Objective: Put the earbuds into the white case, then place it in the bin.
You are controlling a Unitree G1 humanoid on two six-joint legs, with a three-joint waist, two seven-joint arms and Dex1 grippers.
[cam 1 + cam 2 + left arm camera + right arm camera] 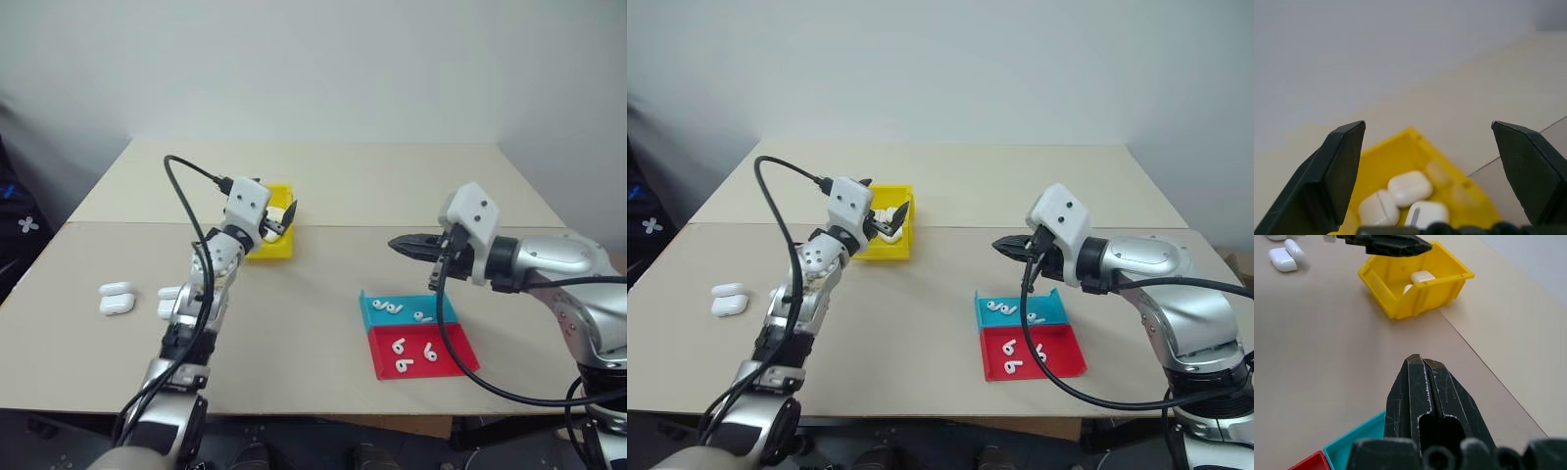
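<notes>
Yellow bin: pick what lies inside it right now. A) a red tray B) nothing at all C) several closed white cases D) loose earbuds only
C: the left wrist view shows three closed white cases lying in the yellow bin, between the spread fingers of the left gripper, which holds nothing.

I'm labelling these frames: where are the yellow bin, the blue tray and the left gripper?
yellow bin (1422, 296), right wrist view, its front wall.
blue tray (446, 309), left eye view, bare floor at its right end.
left gripper (1427, 142), left wrist view, midway between its open fingertips.
</notes>
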